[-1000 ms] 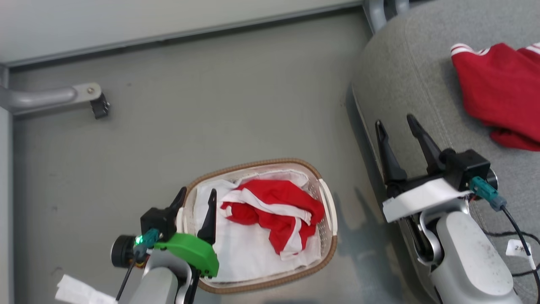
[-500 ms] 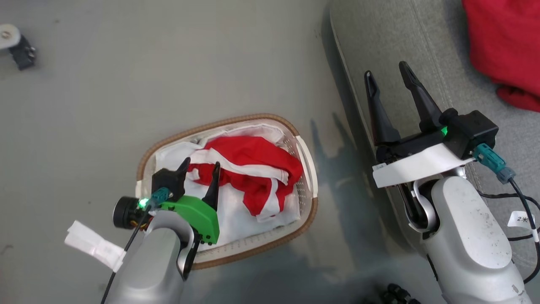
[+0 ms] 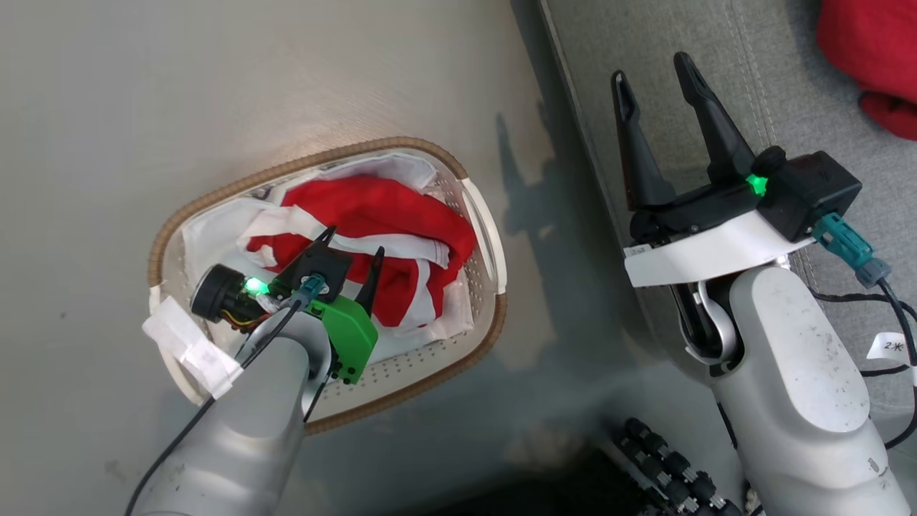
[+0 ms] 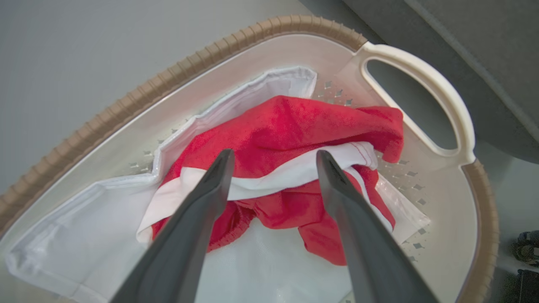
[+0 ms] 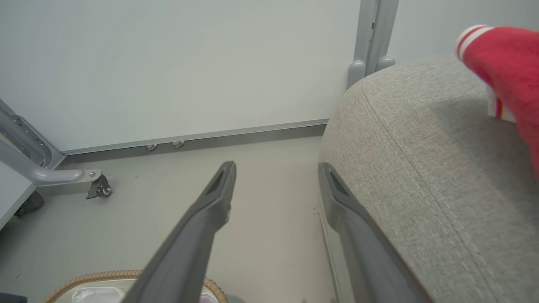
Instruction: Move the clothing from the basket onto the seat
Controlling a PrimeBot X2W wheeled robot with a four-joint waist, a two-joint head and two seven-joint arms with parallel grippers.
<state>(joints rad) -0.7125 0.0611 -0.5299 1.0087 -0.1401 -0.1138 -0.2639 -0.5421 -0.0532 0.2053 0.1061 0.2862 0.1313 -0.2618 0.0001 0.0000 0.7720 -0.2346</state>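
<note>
Head view, item one: the left gripper (image 3: 355,241), two long dark fingers on a green-cased wrist, jaws parted with nothing clamped between them, poised over the mouth of an oval white plastic laundry basket (image 3: 286,170) with perforated sides, white handles and a brown woven-look rim. Directly ahead of its fingertips, in the basket, lies a crumpled red fabric garment (image 3: 372,208) with white stripes and white edge trim, resting on a plain white sheet (image 3: 208,236) that lines the basket. Left wrist view: the two fingers frame the garment, and a white band of it runs across the gap between them; whether the tips touch the cloth cannot be told. Item two: the right gripper (image 3: 650,68), fingers likewise spread wide and empty, held over the near edge of a large grey fabric-upholstered seat cushion (image 3: 774,79) with stitched seams. Right wrist view: its left finger stands over the smooth grey floor (image 5: 261,235), its right finger along the cushion's rounded side. A second red garment (image 3: 874,50) with a white-striped cuff lies on the seat, ahead and to the right of that gripper, well apart from it. The basket stands on the floor to the right gripper's left, near the seat's side but not touching it.
</note>
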